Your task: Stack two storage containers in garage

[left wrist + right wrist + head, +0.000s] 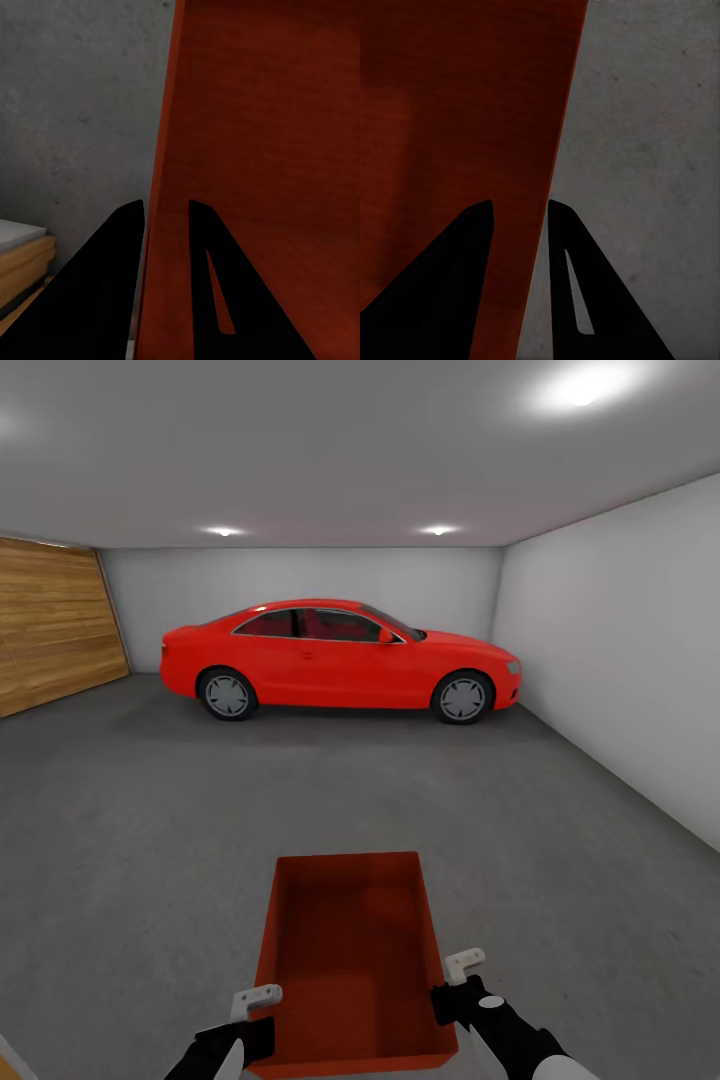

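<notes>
One red-orange storage container (350, 960), open-topped and empty, is held low in front of me over the garage's dark grey concrete floor (150, 840). My left gripper (262, 1015) clamps its left wall and my right gripper (447, 985) clamps its right wall. In the left wrist view the left gripper (166, 210) straddles the container's thin wall (255, 150), one black finger on each side. The right wrist view has the right gripper (520, 210) shut the same way over the opposite wall (457, 112). Both wrist views take in grey concrete beside the bin.
A red car (340, 660) is parked across the far end of the garage. A wood-panelled door (50, 620) lines the left side and a white wall (620, 660) the right. Open concrete lies between me and the car. A tan and white edge (19, 255) sits near the left gripper.
</notes>
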You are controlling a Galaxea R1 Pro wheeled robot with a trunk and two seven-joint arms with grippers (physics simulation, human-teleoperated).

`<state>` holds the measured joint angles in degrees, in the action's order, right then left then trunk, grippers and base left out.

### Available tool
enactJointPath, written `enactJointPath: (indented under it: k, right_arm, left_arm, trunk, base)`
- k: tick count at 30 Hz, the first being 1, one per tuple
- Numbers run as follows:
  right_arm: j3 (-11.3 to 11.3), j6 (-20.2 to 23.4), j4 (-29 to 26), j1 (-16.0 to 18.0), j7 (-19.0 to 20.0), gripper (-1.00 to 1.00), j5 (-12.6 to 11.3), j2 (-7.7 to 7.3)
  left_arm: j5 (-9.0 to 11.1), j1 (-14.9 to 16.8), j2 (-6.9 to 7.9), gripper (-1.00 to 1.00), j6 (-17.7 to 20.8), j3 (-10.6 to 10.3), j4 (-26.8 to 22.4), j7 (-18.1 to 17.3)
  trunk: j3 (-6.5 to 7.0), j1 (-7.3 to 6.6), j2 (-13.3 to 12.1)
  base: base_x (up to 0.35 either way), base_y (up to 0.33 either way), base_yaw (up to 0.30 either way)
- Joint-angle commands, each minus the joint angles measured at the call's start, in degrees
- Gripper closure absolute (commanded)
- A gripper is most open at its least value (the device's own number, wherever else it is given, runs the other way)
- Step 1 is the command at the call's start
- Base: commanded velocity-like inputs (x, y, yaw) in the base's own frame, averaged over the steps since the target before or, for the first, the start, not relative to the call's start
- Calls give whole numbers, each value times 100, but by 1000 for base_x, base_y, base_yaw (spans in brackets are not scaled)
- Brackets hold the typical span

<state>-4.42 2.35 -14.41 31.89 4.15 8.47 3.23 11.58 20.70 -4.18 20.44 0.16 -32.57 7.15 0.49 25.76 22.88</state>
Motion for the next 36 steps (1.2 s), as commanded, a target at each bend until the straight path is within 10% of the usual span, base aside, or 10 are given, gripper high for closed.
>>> enactJointPath:
  k: [1, 36]
  right_arm:
    - [-14, -42, -27, 2, 191, 100, -4, 206]
    - [-15, -42, -27, 2, 191, 100, -3, 205]
  left_arm:
    - [-86, -5, -4, 100, 47, 19, 5, 67]
    - [-83, -5, -4, 100, 47, 19, 5, 67]
  trunk:
    - [-2, 2, 4]
    - [-2, 2, 4]
  base:
    - [114, 0, 0]
    - [59, -12, 0]
